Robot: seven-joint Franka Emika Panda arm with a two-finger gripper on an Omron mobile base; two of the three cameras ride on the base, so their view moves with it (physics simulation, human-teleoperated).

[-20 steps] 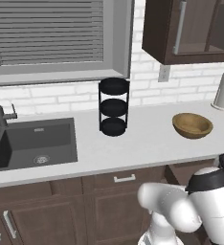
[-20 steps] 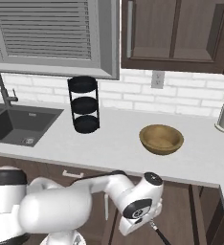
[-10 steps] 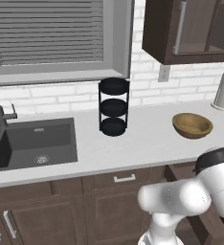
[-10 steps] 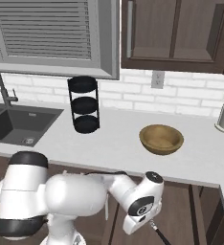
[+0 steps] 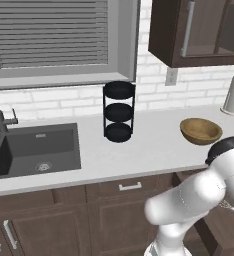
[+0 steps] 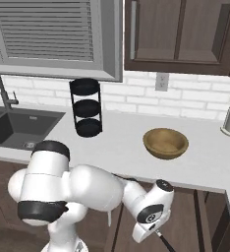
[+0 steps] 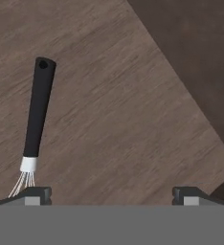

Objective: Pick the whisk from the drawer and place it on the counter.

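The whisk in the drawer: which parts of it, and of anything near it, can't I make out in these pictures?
- Whisk, hand view: the black handle shows whole, but the wire head is cut off by the bottom edge, behind the left fingertip.
- Gripper, hand view: only the fingertips show, wide apart.
- Drawer, hand view: only its wooden floor and one dark wall show; its front is out of frame.
- Right base view: the arm's wrist hides the drawer.

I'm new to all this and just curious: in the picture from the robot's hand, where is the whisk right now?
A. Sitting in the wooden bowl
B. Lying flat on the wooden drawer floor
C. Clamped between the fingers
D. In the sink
B: the whisk lies flat on the drawer floor, beside the left fingertip of the open gripper, not between its fingertips.
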